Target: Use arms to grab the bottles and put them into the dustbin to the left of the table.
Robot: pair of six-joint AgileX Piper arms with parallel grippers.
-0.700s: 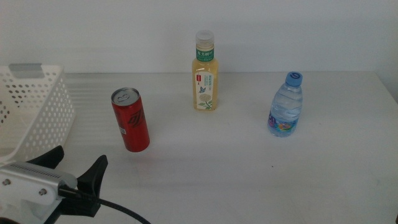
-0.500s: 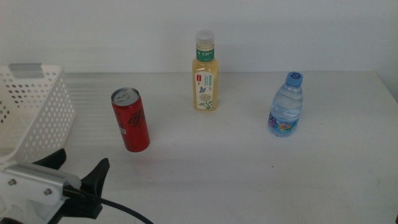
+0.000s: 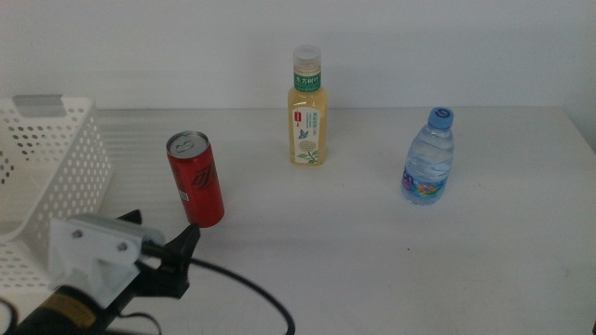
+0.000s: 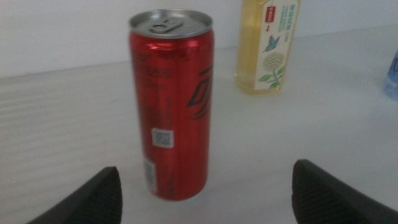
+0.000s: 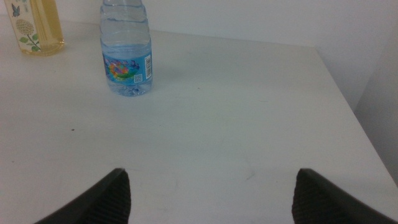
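Red soda can point(image 3: 196, 180) stands upright on the white table point(image 3: 372, 270), at about 9 o'clock from table centre in the middle view. Pull-tab top visible, black logo and small white code patch on its side. My left gripper point(image 3: 160, 244) sits just below it, coming in from 7 o'clock, fingertips pointed at the can's base. Jaws spread wide, nothing between them; in my left wrist view the can point(image 4: 172, 102) stands ahead of the gap, both dark fingertips point(image 4: 93, 198) well apart and clear of it. No contact seen.

Yellow tea bottle point(image 3: 307, 110) upright at 12 o'clock, pale cap, green label band; it also shows behind the can in the left wrist view point(image 4: 267, 46). Clear water bottle point(image 3: 428, 158) with blue cap upright at 2 o'clock, well apart from the other two.

White perforated dustbin point(image 3: 47, 167) at the 9 o'clock edge of the table, just beside my left gripper's housing.

My right gripper point(image 5: 208, 199) is out of the middle view. Its wrist view shows both jaws wide open and holding nothing, with the water bottle point(image 5: 127, 59) ahead and the tea bottle point(image 5: 34, 28) beyond it.
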